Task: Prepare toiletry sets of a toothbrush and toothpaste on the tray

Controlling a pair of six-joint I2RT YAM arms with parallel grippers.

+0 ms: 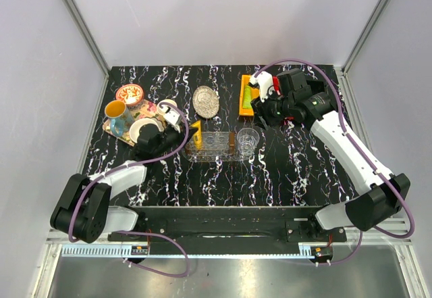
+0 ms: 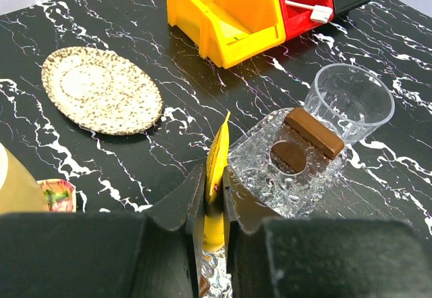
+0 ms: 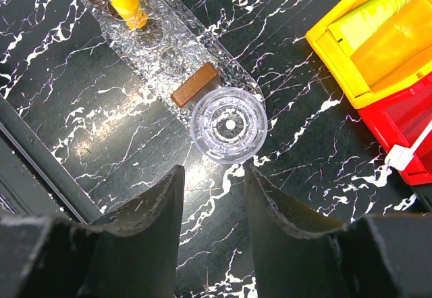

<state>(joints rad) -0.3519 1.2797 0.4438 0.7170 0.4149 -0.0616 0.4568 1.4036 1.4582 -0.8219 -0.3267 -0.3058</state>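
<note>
- Toothpaste, the orange-yellow tube (image 2: 217, 146), stands on edge, pinched between the pressed-together fingers of the left claw (image 2: 214, 186), over one end of the tray (image 2: 260, 169).
- The tray holds a brown block (image 2: 312, 131). A clear glass (image 2: 347, 102) stands at its other end, at two o'clock from the left claw.
- The yellow bin (image 3: 337, 61) holds the lime green tube (image 3: 378, 7), and the red bin (image 3: 405, 119) holds the toothbrush (image 3: 413, 149).
- The right wrist view shows the green tube plainly. The left wrist view shows a speckled cream dish (image 2: 101, 90), at ten o'clock.
- The right claw (image 3: 212, 200) is spread and holds nothing. The glass is at its twelve o'clock and the toothbrush at three o'clock.
</note>
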